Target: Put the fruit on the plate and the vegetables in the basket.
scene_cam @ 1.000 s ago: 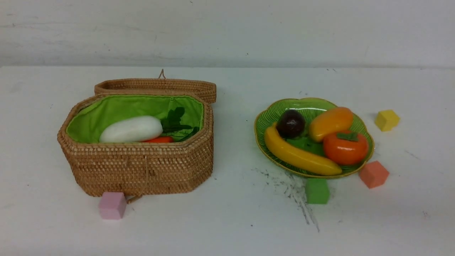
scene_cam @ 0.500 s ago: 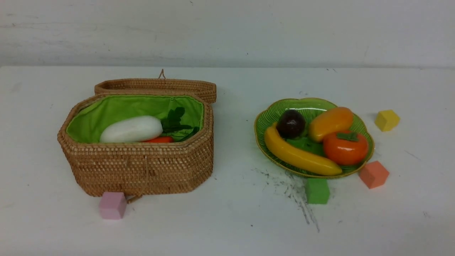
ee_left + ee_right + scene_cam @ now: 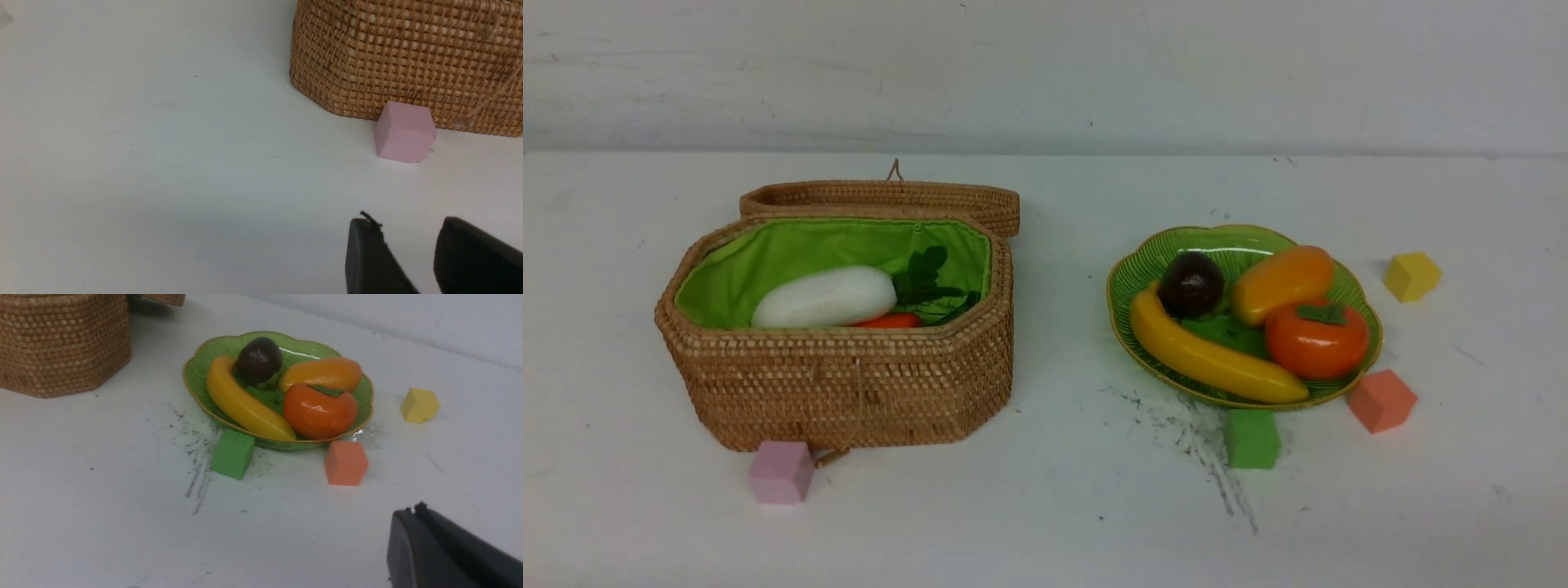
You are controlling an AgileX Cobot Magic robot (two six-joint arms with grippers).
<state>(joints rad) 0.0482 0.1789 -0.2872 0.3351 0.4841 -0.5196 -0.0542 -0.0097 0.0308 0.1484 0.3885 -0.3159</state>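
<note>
The green plate (image 3: 1143,265) at the right holds the banana (image 3: 1209,355), the dark purple-brown fruit (image 3: 1191,283), the mango (image 3: 1282,283) and the persimmon (image 3: 1316,339). The open wicker basket (image 3: 849,384) at the left holds the white radish (image 3: 825,297) and the red-orange pepper (image 3: 888,321); the eggplant is hidden. Neither gripper shows in the front view. My left gripper (image 3: 404,222) is open and empty, above the table near the basket (image 3: 408,53). My right gripper (image 3: 413,510) is shut and empty, on the near side of the plate (image 3: 196,371).
Small cubes lie on the white table: pink (image 3: 781,471) in front of the basket, green (image 3: 1251,438) and orange (image 3: 1381,400) at the plate's near edge, yellow (image 3: 1411,276) to its right. The basket's lid (image 3: 882,196) lies open behind it. Black scuff marks (image 3: 1201,441) lie in front of the plate.
</note>
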